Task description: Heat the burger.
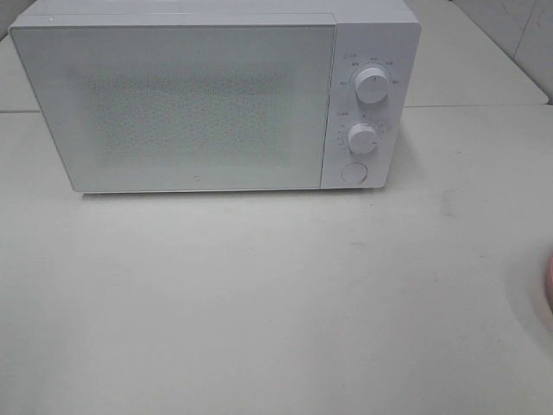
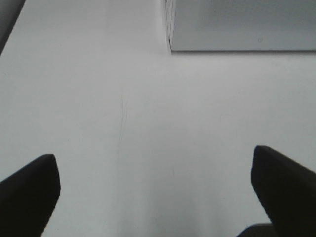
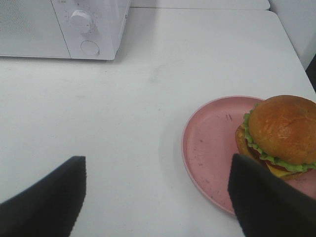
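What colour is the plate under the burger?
Pink. The plate shows best in the right wrist view, with the burger sitting on it.

You get bright, flat, washed-out light. Microwave [image 1: 216, 99] door shows grainy speckle; soft shadow under its front edge. Burger [image 3: 281, 133] bun glossy. Near gripper fingers [image 2: 29, 190] blurred, dark.
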Tool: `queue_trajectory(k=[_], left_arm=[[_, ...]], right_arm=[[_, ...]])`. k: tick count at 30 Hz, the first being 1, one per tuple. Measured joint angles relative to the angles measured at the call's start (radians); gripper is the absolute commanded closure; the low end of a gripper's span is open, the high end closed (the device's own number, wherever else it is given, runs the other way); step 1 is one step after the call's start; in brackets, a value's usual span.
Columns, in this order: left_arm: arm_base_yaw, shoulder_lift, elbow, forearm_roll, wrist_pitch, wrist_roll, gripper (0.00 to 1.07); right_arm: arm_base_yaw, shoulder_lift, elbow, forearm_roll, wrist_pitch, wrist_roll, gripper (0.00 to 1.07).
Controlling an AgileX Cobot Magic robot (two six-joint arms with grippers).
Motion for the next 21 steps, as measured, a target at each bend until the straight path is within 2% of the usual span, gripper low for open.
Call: queue_trajectory(k=[5, 21], left_arm=[[0.0, -0.099, 0.0, 0.001, -0.003, -0.002, 0.05], [0.0, -0.099, 0.0, 0.001, -0.003, -0.002, 0.05]], right_arm=[[0.0, 0.0, 0.0, 0.0, 0.0, 0.0, 0.31], [0.0, 0.0, 0.0, 0.0, 0.0, 0.0, 0.31]])
